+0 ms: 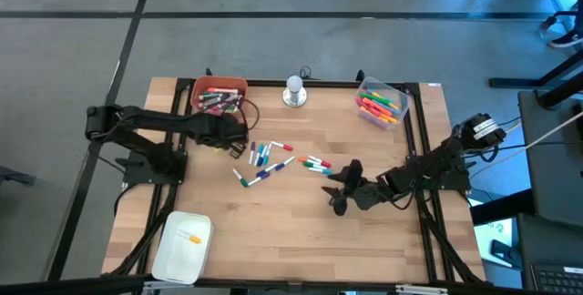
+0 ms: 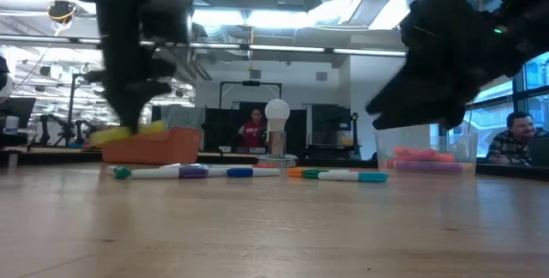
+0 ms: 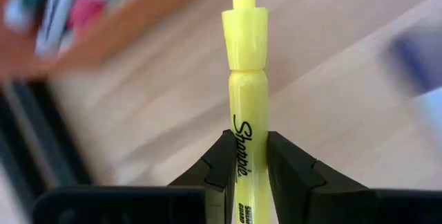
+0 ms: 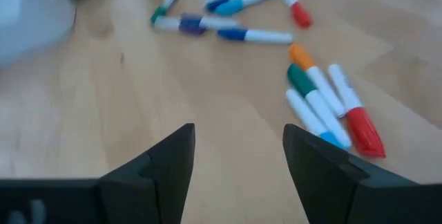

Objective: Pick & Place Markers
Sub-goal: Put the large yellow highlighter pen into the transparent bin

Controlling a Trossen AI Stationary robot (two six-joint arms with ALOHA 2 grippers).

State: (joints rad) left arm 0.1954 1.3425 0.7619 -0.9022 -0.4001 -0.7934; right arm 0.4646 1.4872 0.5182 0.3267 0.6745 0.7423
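My left gripper [image 3: 247, 148] is shut on a yellow marker [image 3: 247, 79] beside the orange bin [image 1: 219, 95], which holds several markers. In the low view the yellow marker [image 2: 129, 132] shows under the left arm, above the table. Loose markers [image 1: 269, 158] in several colours lie flat on the wood at the table's middle. My right gripper [image 4: 238, 155] stands open just right of them, low over the table, with nothing between its fingers. In the right wrist view the nearest markers [image 4: 324, 106] lie ahead of those fingers. My left gripper pinches the yellow marker's barrel [image 3: 243, 156] between its two fingers, on the lettered part below the cap. The fingers slant down from above. The marker runs along the fingers, its capped end [image 3: 245, 34] pointing away from them, and it is lifted clear of the table.
A clear bin [image 1: 381, 104] with several markers stands at the far right. A silver round knob-like object [image 1: 293, 90] stands at the far middle. A white container [image 1: 182, 245] sits at the near left. Bare wood lies along the near edge.
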